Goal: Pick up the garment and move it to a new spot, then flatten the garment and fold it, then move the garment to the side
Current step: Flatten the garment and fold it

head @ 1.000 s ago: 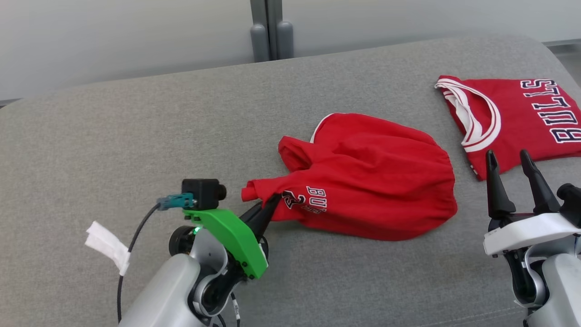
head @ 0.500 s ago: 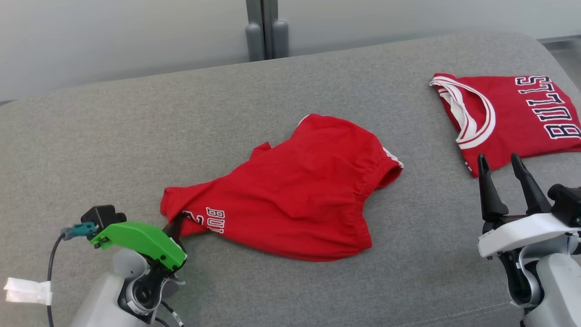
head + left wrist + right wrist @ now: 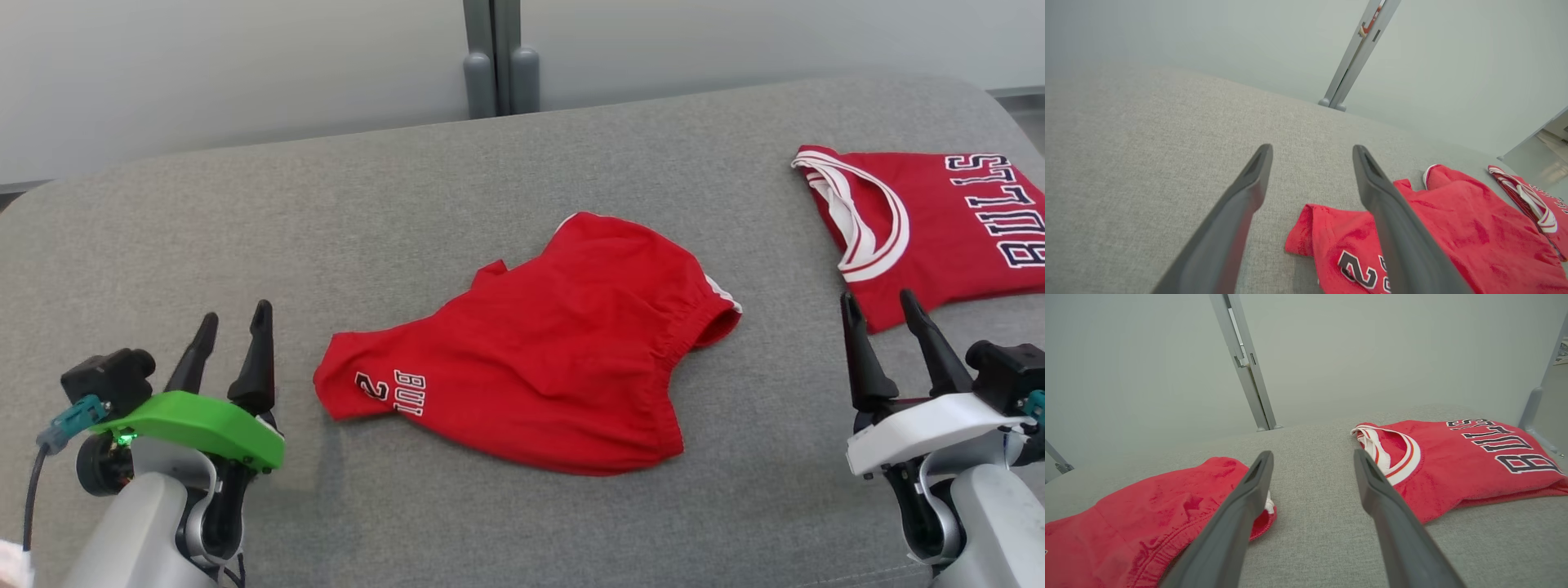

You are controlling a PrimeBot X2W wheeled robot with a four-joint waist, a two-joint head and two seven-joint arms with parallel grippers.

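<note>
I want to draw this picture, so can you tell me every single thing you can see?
shorts: one, red with white lettering, crumpled in the middle of the padded surface
jersey: one, red with white trim and BULLS lettering, folded at the far right
padded surface: one, grey, under both clothes
post: one, grey, behind the surface
wall: pale, at the back
left gripper: one, dark fingers on a green mount, open, lower left
right gripper: one, dark fingers on a white mount, open, lower right
</note>
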